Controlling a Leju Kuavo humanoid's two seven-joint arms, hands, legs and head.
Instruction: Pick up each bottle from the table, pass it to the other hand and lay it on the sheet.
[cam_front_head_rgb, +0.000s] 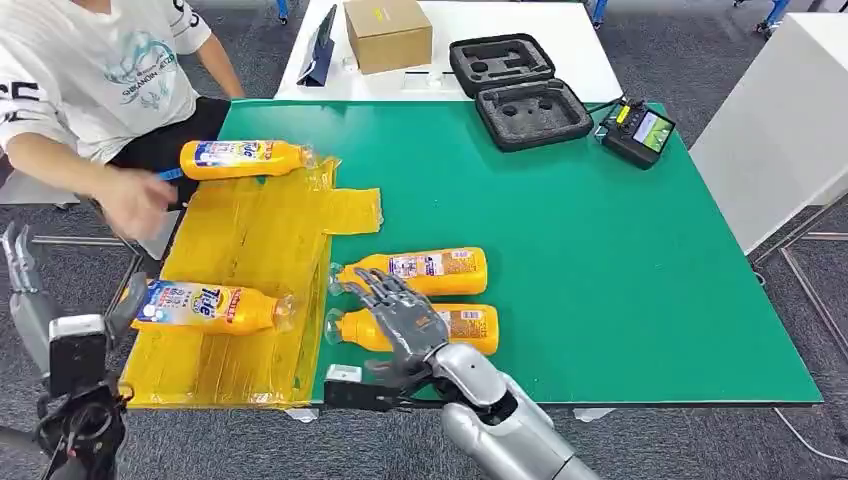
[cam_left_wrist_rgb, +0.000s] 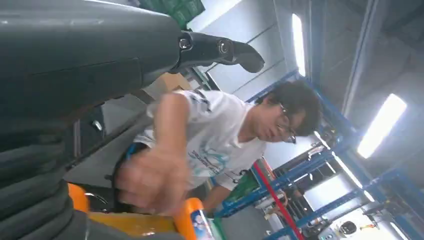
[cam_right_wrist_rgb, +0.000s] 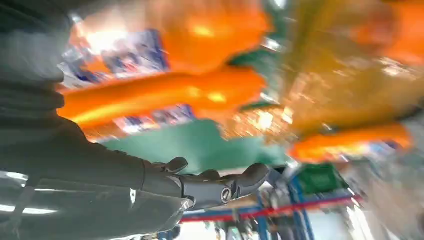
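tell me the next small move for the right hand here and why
Probably lower the right hand and close its fingers around the nearer bottle. The hand is spread open above the two bottles on the green mat, holding nothing, while two others already lie on the yellow sheet.

The four bottles, one at (cam_front_head_rgb: 245, 158), are glossy orange plastic with printed labels. The sheet (cam_front_head_rgb: 250, 240) is shiny, wrinkled yellow film. A matt green mat covers the bench (cam_front_head_rgb: 600, 250). The right hand (cam_front_head_rgb: 400, 320) is dull grey, its arm brushed silver metal. The box (cam_front_head_rgb: 388, 33) is plain brown cardboard.
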